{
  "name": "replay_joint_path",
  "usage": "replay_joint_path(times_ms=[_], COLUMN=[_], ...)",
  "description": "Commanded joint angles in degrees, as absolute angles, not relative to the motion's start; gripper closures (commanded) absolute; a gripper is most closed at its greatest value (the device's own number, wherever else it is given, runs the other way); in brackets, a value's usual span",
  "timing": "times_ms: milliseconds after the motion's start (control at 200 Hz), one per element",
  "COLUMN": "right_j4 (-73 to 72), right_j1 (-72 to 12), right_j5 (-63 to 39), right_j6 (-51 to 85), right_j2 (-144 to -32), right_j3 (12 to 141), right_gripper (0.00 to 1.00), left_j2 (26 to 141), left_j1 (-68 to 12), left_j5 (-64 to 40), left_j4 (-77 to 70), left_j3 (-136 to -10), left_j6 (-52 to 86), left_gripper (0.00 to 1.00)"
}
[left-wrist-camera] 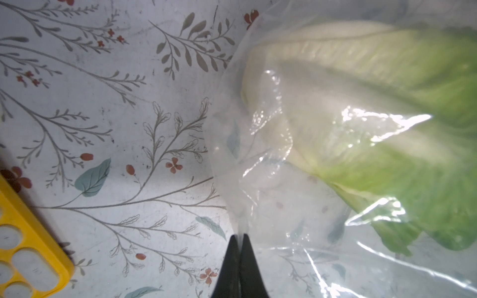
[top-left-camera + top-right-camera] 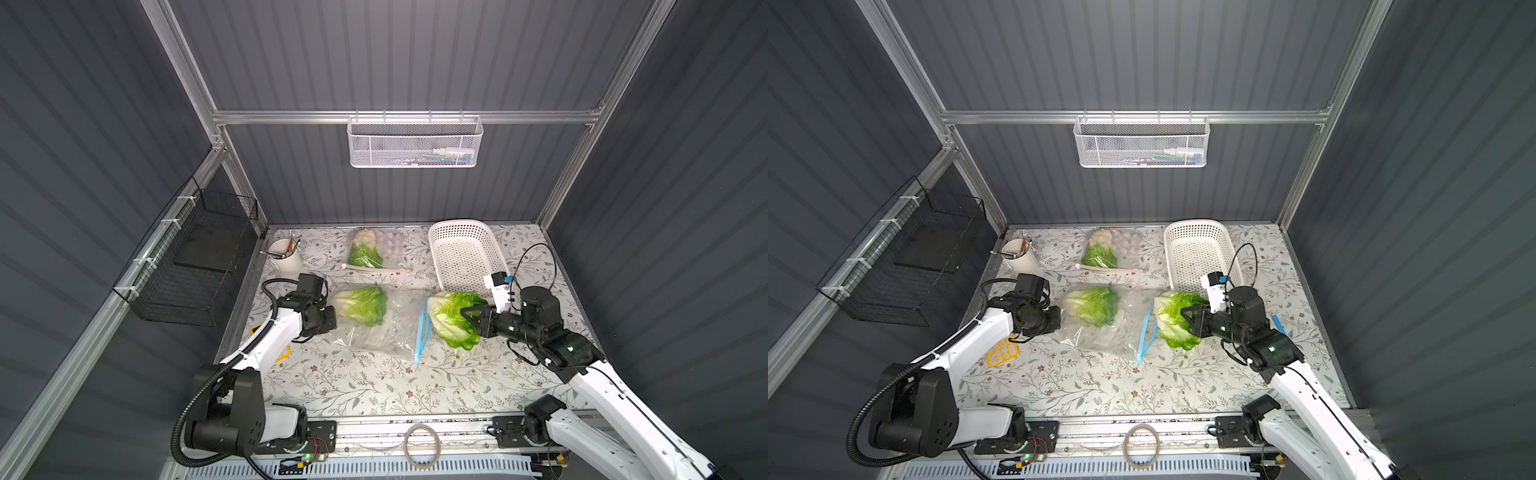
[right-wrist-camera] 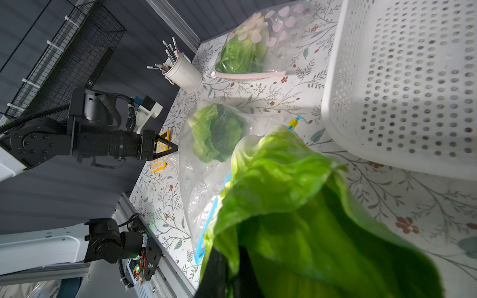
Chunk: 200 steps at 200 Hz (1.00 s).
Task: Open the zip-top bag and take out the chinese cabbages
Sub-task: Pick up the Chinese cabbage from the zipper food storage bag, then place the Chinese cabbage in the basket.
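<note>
A clear zip-top bag [image 2: 388, 332] with a blue zip strip [image 2: 422, 332] lies mid-table, its mouth facing right. One chinese cabbage [image 2: 361, 305] [image 1: 374, 103] lies inside it. My left gripper [image 2: 332, 318] [image 1: 241, 236] is shut on the bag's film at the closed end. A second cabbage [image 2: 451, 318] [image 3: 296, 193] sits just outside the mouth, with my right gripper [image 2: 467, 316] [image 3: 232, 271] shut on its green leaves. A third cabbage [image 2: 365, 253] is in another bag at the back, with a pink strip.
A white perforated basket [image 2: 465, 253] stands behind the right gripper. A white cup of pens [image 2: 286, 255] is at the back left. A yellow stencil [image 2: 1003, 353] lies under the left arm. A black wire basket [image 2: 195, 257] hangs on the left wall.
</note>
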<state>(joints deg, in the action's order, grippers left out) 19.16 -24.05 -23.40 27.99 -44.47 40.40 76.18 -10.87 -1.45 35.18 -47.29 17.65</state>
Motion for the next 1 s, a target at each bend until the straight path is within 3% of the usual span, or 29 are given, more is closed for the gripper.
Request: replay_joint_path(times_ms=[0,535,996], right_j4=[19.0,10.4,-1.9], right_j1=[-23.6,-19.6,-9.6], right_j5=[-20.4,-11.3,-20.7], right_j6=[25.8,20.8,23.1], right_j2=[-43.6,-47.7,-62.2], right_j3=[43.0,46.2,50.5], right_gripper=[1.0,1.0,1.0], left_j2=[76.1,75.8,76.8], left_j1=[-10.6,-10.6,-10.5], left_j5=[-2.1,-2.1,-2.5], left_j4=[36.9,37.1,37.0], left_j3=[-47.9,-47.9,-47.9], left_j6=[18.0,17.8,17.7], left_gripper=[1.0,1.0,1.0])
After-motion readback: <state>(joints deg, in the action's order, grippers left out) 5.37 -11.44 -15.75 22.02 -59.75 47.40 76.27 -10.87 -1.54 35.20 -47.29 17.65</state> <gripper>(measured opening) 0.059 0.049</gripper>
